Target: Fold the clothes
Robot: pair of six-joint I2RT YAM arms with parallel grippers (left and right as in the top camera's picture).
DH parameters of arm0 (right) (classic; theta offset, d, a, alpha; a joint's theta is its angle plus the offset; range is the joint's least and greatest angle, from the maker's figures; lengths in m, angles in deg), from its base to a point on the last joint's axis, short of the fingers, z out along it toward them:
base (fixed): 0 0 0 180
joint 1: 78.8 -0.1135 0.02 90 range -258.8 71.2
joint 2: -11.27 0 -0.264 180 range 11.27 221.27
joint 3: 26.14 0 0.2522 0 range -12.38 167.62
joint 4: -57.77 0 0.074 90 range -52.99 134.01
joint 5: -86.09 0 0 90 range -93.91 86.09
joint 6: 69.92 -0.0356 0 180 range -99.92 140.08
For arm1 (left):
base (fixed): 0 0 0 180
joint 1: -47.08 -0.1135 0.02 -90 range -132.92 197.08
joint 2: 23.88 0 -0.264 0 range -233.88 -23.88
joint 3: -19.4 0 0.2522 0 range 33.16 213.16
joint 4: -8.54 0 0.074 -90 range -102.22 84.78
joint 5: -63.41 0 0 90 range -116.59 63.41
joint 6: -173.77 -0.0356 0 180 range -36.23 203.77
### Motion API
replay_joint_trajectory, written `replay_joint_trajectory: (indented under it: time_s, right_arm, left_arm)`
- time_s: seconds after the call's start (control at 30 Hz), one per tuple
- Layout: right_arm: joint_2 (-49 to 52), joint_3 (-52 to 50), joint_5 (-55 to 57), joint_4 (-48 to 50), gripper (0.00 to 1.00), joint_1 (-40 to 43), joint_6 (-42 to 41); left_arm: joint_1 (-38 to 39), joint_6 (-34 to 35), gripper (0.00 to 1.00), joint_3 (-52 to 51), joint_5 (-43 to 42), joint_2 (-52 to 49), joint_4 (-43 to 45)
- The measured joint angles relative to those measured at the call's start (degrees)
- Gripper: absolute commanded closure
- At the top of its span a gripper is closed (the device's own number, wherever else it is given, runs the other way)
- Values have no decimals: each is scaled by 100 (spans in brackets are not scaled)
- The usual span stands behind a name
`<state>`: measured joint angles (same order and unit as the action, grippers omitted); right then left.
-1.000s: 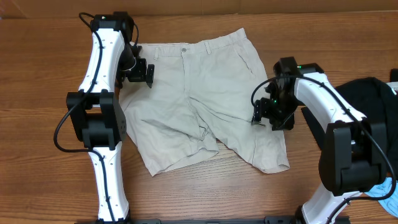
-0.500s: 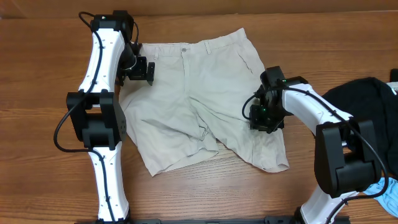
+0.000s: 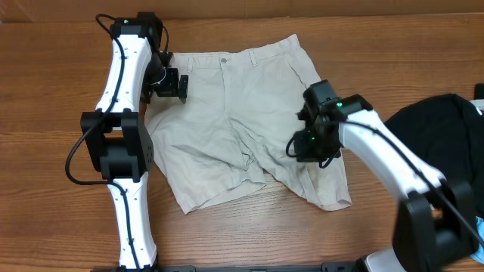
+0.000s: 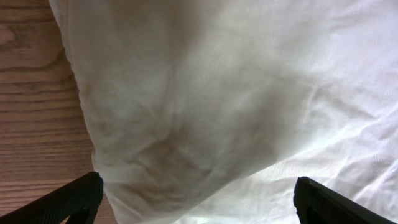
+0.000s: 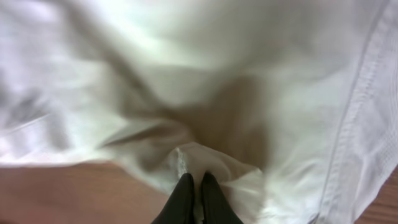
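The beige khaki shorts (image 3: 242,113) lie spread on the wooden table, waistband toward the far edge. My left gripper (image 3: 172,85) is open over the shorts' left side near the waistband; its fingers (image 4: 196,199) stand wide apart above the cloth (image 4: 236,93). My right gripper (image 3: 306,147) is over the shorts' right leg and is shut on a fold of that leg's cloth. In the right wrist view the black fingers (image 5: 198,196) pinch the pale fabric (image 5: 205,74), which is lifted and blurred.
A black garment (image 3: 446,125) lies at the table's right side, behind my right arm. A bit of light blue cloth (image 3: 478,227) shows at the right edge. Bare wood (image 3: 45,91) lies left of the shorts.
My right gripper has moved left across the shorts' right leg, pulling its pinched cloth toward the middle. The left arm has not moved.
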<state>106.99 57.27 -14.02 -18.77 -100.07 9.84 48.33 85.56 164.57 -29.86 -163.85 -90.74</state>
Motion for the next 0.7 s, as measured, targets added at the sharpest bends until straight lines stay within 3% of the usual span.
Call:
replay_joint_trajectory:
  time_s: [0.17,0.23,0.27,0.33,0.53,0.7]
  right_arm:
    - [-295,50,-26,-166,92,-678,-35]
    - [-264,-7,-61,-116,73,-988,-87]
    - [-258,-50,-105,-105,58,-1152,-160]
    - [-249,-144,-195,-116,44,-1504,-170]
    - [-243,-190,-295,-155,27,-2004,-186]
    - [-243,-116,-90,133,19,-1423,-184]
  left_arm:
    - [0,0,0,0,0,0,13]
    - [0,0,0,0,-2,0,26]
    - [0,0,0,0,-2,0,24]
    - [0,0,0,0,-2,0,31]
    - [0,0,0,0,-2,0,50]
    - [0,-2,0,0,-2,0,68]
